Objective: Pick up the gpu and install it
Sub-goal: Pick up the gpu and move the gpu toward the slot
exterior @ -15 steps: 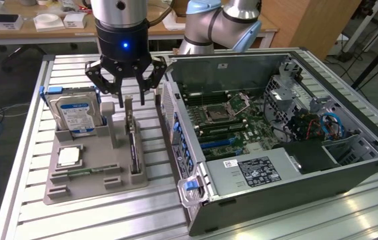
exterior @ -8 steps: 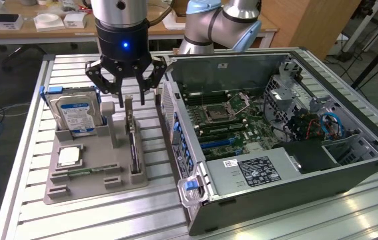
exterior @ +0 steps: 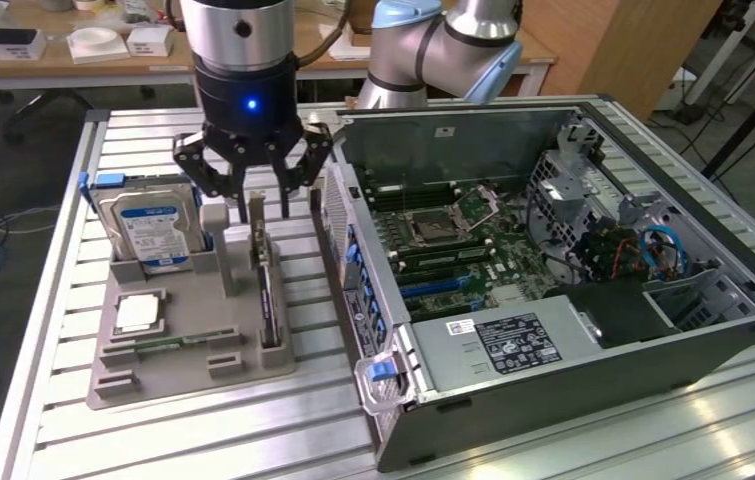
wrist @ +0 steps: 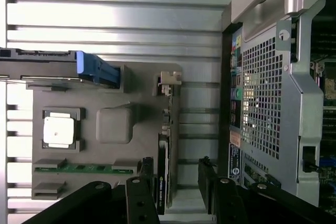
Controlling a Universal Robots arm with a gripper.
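The gpu [exterior: 268,295] is a thin black card standing on edge in a slot of the grey holder tray [exterior: 190,375], its silvery bracket at the far end. My gripper [exterior: 254,185] hangs open just above that far end, one finger on each side of the card. In the wrist view the gpu [wrist: 166,140] runs between my black fingertips [wrist: 148,174], closer to one of them, and my gripper [wrist: 177,182] is not touching it. The bracket [wrist: 169,80] shows at the card's end.
The tray also carries a hard drive [exterior: 150,225] with a blue-white label, a square silver processor [exterior: 137,313] and a memory stick [exterior: 164,343]. The open computer case [exterior: 697,330] lies at the exterior view's right, its motherboard [exterior: 464,245] exposed. Everything rests on a slatted metal table [exterior: 217,440].
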